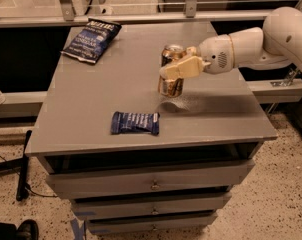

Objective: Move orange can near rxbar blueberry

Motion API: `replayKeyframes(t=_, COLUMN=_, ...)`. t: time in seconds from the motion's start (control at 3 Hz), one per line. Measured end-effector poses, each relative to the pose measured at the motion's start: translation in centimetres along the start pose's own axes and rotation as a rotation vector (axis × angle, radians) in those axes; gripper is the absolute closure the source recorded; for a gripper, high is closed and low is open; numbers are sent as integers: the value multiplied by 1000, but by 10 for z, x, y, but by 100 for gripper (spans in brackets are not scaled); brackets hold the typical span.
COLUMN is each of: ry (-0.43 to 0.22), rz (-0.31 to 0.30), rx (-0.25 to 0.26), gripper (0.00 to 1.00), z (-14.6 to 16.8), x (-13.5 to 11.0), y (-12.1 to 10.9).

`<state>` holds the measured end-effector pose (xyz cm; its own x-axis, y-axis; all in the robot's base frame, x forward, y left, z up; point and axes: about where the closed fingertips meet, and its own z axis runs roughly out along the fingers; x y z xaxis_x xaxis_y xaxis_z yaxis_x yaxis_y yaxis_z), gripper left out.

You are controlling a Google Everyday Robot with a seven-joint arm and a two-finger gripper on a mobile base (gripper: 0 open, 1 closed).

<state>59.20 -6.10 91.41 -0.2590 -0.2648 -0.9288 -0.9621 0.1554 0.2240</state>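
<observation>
While the orange can [171,87] is carried: hold it upright, bring it down toward the rxbar blueberry [135,123] and set it just beside, not on the wrapper.
Pincer [179,69]: clamped round the can's middle, behind and right of the bar.
Can: seemingly just off the table [101,84].
Arm [241,46]: reaching in level from the bar's far right.

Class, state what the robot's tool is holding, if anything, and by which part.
The tool holds the orange can, clamped around its middle.
</observation>
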Motion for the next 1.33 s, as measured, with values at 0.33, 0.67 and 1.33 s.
replayKeyframes(t=0.33, ry=6, rz=-46, rx=-70, gripper=100, z=11, x=12, y=17)
replayKeyframes(t=0.67, ry=-5, rz=-85, rx=-123, gripper=100, z=24, x=19, y=31)
replayKeyframes(t=1.33, ry=23, rz=-155, rx=-207, gripper=59, z=35, x=29, y=41)
